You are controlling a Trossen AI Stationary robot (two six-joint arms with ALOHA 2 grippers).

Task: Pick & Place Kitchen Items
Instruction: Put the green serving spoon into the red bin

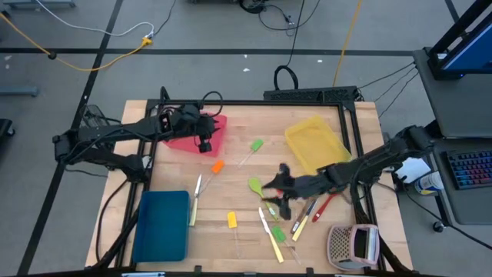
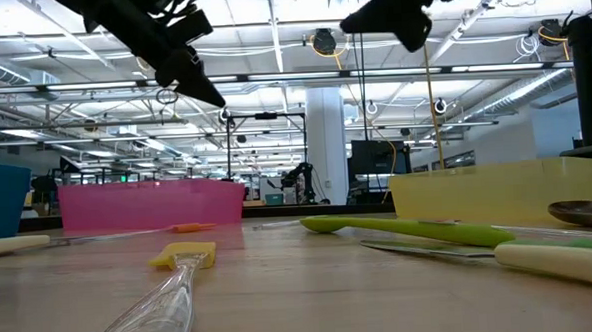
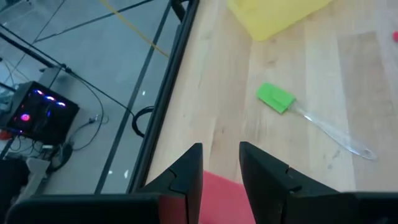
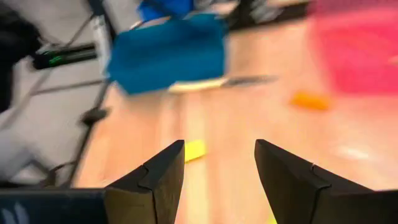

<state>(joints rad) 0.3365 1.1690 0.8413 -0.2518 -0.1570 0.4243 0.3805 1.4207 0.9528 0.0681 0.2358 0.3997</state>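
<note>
No text, label, brand, number or sign can be read in any of the four views. The trays, the utensils and the wooden surface [image 1: 238, 165] carry no lettering. The equipment in the room behind is too small and blurred to make out any writing.

A grey floor [image 1: 231, 31] surrounds the wooden table [image 1: 238, 165], with a yellow cable [image 1: 84, 63] trailing across the upper left and black cables [image 1: 286, 77] near top centre. At far right sits a keyboard [image 1: 467, 168]. Beyond the table, ceiling strip lights [image 2: 272, 79] and a white column [image 2: 327, 145] fill a large hall.
</note>
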